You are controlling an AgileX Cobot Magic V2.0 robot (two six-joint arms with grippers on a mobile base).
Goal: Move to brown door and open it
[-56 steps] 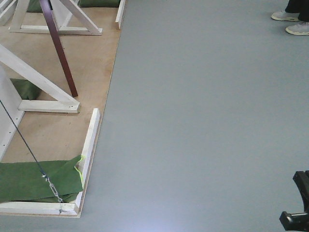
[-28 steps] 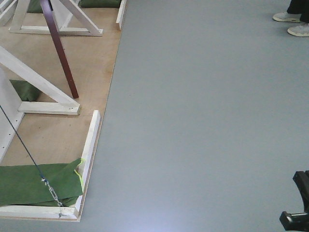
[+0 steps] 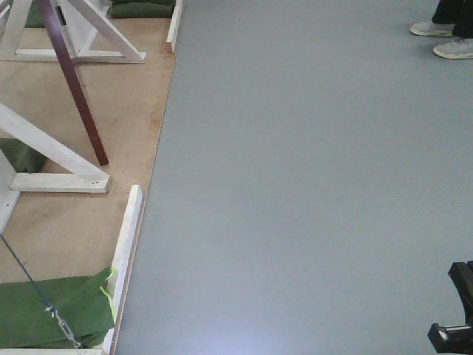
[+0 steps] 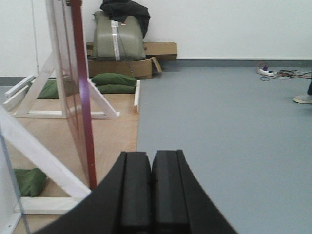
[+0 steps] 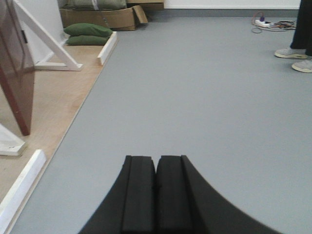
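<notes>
The brown door [image 3: 70, 81] stands edge-on in a white timber frame on a plywood platform [image 3: 66, 222] at the left of the front view. In the left wrist view its dark red edge [image 4: 81, 97] rises just left of my left gripper [image 4: 151, 155], which is shut and empty. In the right wrist view the door's face [image 5: 14, 73] is at the far left, well left of and beyond my right gripper [image 5: 156, 158], which is also shut and empty. No handle shows.
White braces [image 3: 52, 151] and a white kerb [image 3: 126, 251] edge the platform. Green sandbags [image 3: 52, 310] and a steel cable with a turnbuckle [image 3: 55, 316] lie at its near corner. Cardboard boxes [image 4: 122, 66] stand at the far wall. A person's shoes [image 3: 443, 38] are far right on the grey floor [image 3: 310, 185].
In the front view the platform, door and sandbags have slid left and down in the frame, so the base has moved. Both grippers stay shut.
</notes>
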